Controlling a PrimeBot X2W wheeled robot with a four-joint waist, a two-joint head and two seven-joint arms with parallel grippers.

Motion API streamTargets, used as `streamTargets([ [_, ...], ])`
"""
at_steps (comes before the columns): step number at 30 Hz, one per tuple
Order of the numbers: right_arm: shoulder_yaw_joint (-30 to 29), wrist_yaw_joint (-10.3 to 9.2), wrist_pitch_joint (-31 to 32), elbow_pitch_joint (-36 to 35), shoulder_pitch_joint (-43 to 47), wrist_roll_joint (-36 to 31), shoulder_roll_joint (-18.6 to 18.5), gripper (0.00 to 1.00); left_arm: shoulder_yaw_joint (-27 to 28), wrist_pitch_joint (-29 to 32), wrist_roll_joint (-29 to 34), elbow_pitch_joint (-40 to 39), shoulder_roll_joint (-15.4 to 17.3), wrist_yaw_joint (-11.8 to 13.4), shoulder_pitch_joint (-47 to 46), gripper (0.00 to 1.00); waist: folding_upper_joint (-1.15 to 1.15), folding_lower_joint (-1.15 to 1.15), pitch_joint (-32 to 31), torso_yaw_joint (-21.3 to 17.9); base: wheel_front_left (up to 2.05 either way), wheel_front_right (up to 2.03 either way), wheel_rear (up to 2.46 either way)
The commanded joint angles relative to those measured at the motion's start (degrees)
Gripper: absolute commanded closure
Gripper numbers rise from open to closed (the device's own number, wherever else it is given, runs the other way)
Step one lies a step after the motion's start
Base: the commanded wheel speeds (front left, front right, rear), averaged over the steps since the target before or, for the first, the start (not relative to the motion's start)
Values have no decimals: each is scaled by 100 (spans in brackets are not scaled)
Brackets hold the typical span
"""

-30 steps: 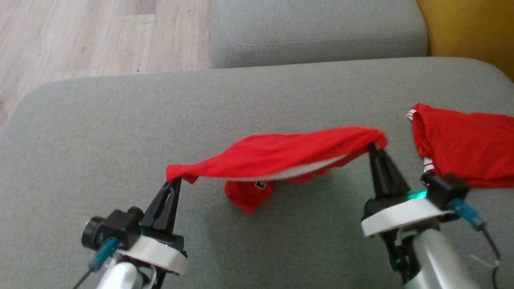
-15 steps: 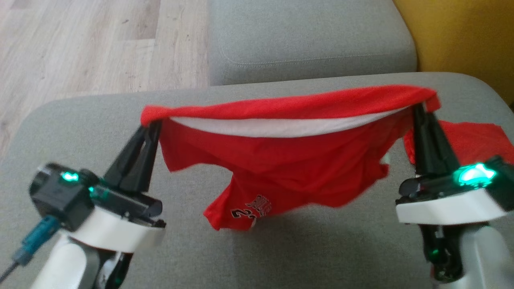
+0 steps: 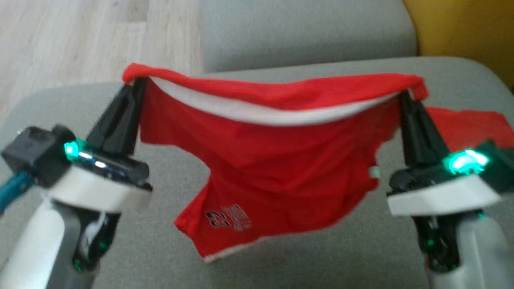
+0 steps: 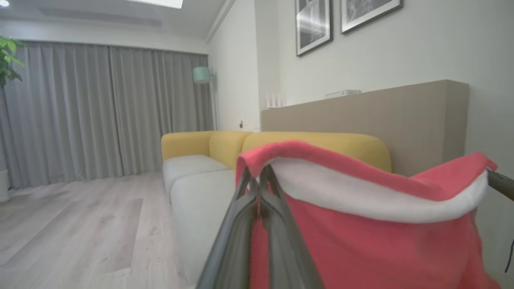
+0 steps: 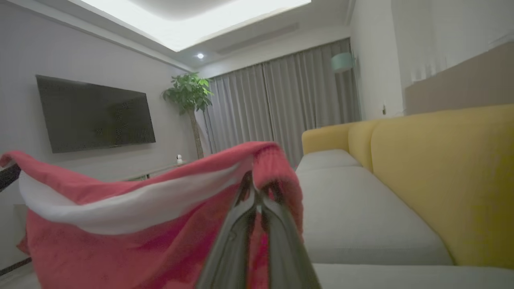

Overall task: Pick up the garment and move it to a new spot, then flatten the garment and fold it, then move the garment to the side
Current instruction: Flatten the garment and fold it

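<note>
The garment (image 3: 265, 160) is a red pair of shorts with a white band and a dark print near one hem. It hangs in the air over the grey sofa seat, stretched between both arms. My left gripper (image 3: 134, 80) is shut on its left top corner, and my right gripper (image 3: 403, 93) is shut on its right top corner. In the left wrist view my left gripper (image 4: 257, 176) pinches the red edge of the garment (image 4: 361, 241). In the right wrist view my right gripper (image 5: 255, 188) pinches the garment (image 5: 120, 241) the same way.
A second red garment (image 3: 470, 124) lies on the grey seat cushion (image 3: 281, 261) behind my right gripper. Another grey cushion (image 3: 305, 32) sits farther back, a yellow sofa back (image 3: 461, 28) at the right, wooden floor (image 3: 80, 36) at the left.
Both grippers have risen and spread, lifting the garment off the cushion so it now hangs open between them. The head view has shifted too.
</note>
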Motion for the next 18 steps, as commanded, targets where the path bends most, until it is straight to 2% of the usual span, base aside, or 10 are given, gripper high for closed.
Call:
streamTargets([
  [1,148,19,52,-38,-523,31,-60,100,368,0,1,-31,157,-40,-587,100,0,0,199,-20,0,0,0],
  [7,376,19,0,1389,-2290,108,-251,100,445,-97,62,1085,257,-267,-1938,100,0,0,1118,-59,0,0,0],
  [12,509,19,-709,2968,-4297,-282,-299,100,336,-280,345,2304,252,-394,-3597,100,0,0,1792,-27,0,0,0],
  [18,298,19,-1560,4703,-5975,-707,-166,100,117,-930,730,3427,-64,-430,-5066,100,0,0,2443,135,0,0,0],
])
